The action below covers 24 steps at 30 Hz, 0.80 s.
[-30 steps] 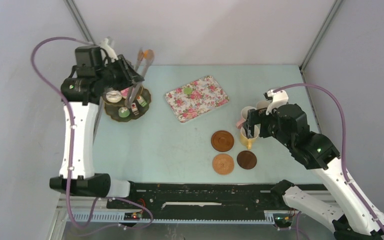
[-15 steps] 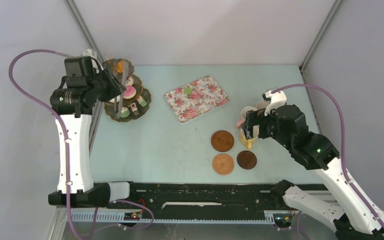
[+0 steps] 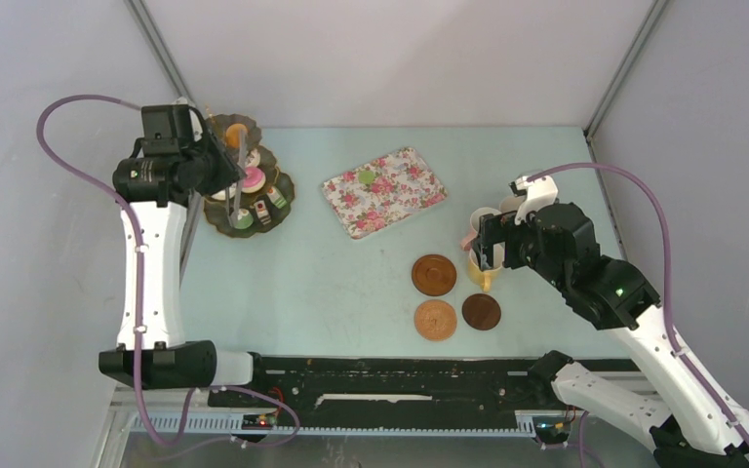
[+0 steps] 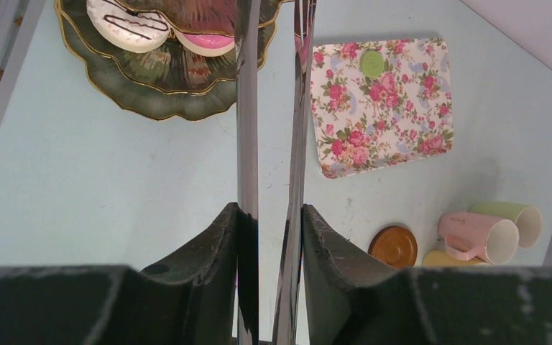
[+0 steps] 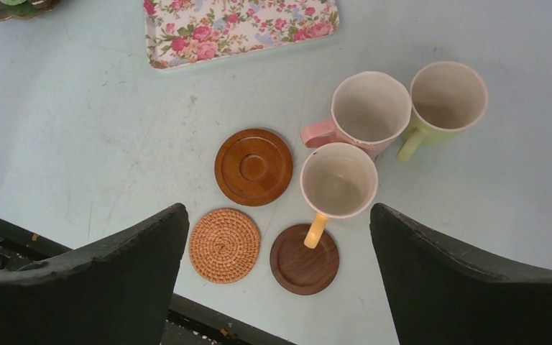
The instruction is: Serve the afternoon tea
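The dark three-tier stand [image 3: 216, 221] at the back left holds small toy cakes; its rim [image 4: 115, 83] shows in the left wrist view. My left gripper [image 3: 216, 166] is shut on the long metal tongs [image 4: 247, 108], whose tips hang over the stand. A green macaron [image 4: 372, 65] lies on the flowered tray. My right gripper [image 5: 277, 212] is open and empty above the yellow mug [image 5: 338, 180], with the pink mug [image 5: 370, 108] and green mug [image 5: 448, 97] behind it. The three coasters are a wooden one [image 5: 253, 167], a woven one [image 5: 224, 244] and a dark one [image 5: 304, 259].
The flowered rectangular tray [image 3: 384, 191] lies in the middle at the back. The yellow mug's handle reaches over the dark coaster. Grey walls and metal posts close in the table on the left, back and right.
My left arm has swung back to the left with the tongs, then edged right a little; the tongs now point down over the stand. The right arm has barely moved.
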Each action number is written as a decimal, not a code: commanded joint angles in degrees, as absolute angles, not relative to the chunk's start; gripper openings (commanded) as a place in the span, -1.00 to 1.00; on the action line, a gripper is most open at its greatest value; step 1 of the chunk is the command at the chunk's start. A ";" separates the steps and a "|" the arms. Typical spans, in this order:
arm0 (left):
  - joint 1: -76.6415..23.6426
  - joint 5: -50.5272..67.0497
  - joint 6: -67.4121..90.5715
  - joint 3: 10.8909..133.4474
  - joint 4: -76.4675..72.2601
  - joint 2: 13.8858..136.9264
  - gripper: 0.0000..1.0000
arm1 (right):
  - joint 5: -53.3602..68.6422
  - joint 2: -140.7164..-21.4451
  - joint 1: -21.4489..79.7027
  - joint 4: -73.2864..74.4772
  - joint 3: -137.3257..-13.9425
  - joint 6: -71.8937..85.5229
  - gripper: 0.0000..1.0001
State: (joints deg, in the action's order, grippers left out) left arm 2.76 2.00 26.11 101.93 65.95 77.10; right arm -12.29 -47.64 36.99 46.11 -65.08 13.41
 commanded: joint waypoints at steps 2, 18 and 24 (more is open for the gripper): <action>3.56 0.35 26.41 102.04 64.15 77.53 -0.27 | -13.33 -48.12 36.80 43.49 -67.04 12.75 0.99; 4.16 -1.57 25.48 100.62 64.06 77.48 -0.13 | -12.96 -48.26 36.29 43.59 -67.02 13.09 0.99; 4.19 -1.08 25.57 101.08 63.78 77.78 -0.05 | -12.85 -48.29 36.18 43.53 -67.00 13.01 0.99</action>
State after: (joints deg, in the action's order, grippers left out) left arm 3.57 -0.30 25.91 100.22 65.69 78.02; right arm -12.29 -48.31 36.34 45.67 -65.08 13.32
